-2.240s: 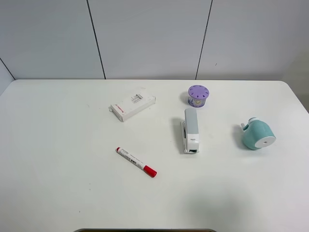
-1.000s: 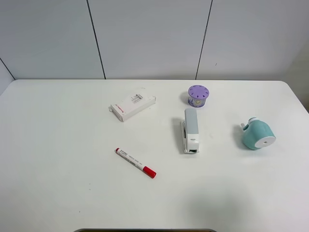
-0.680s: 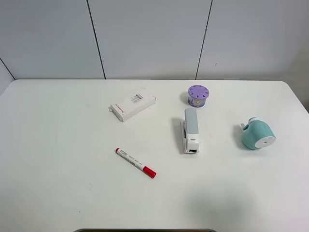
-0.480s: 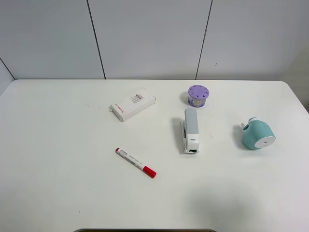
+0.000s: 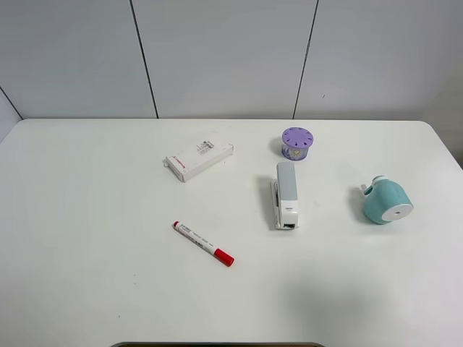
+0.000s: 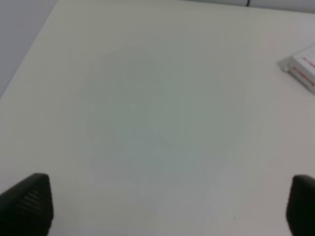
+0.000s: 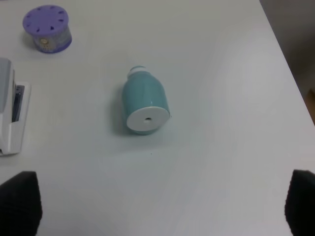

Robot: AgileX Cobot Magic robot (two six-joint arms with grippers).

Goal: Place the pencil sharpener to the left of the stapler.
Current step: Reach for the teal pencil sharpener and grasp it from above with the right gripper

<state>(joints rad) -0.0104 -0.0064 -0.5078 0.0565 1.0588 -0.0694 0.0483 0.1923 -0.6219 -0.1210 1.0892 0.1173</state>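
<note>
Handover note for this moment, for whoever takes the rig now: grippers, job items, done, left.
The left gripper is open and empty, over bare table near the white box.
The right gripper is open and empty, short of the pencil sharpener.
The pencil sharpener lies on its side, right of the stapler, apart from it.
Done: nothing, neither is touched.
Left: grasp it, probably with the right gripper, and set it left of the stapler, between the white box and the marker.
</note>
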